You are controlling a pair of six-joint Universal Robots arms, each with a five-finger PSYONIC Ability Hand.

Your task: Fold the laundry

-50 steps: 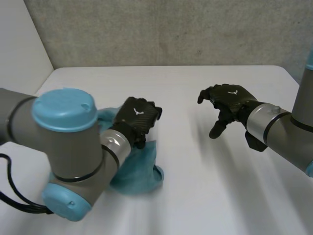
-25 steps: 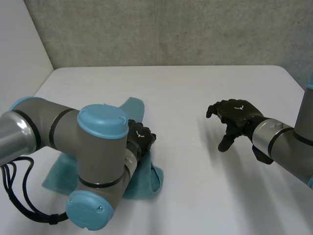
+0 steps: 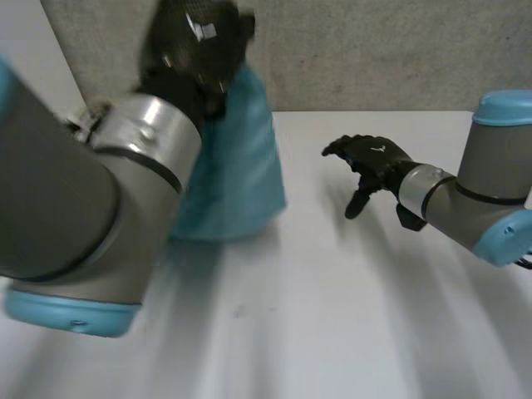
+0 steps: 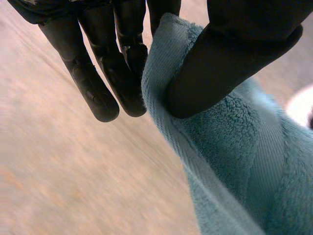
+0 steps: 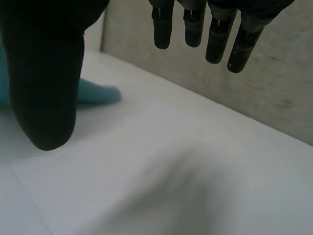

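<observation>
Towel hangs in the upper left of the frame, held up by the left hand, high above the bench. In the left wrist view the thumb presses a thick hemmed edge of the cloth against the fingers, so this hand is clamped on the towel at its top. From that pinch the cloth falls in a narrow drape, long axis upright. Its lower edge is close to the bench, though I cannot tell whether it touches.

The right hand hovers at right of centre, over bare bench, clearly apart from the drape. Its fingers are loose and spread and hold nothing. In its own wrist view they hang straight, and a bit of teal cloth shows beyond the thumb, low by the bench.

The towel therefore lies to the left of the empty hand in the frame, with the right-hand side of the drape facing it. That is probably the nearest part to catch. Taking a second point on that side would let the two hands spread the cloth flat for folding.
</observation>
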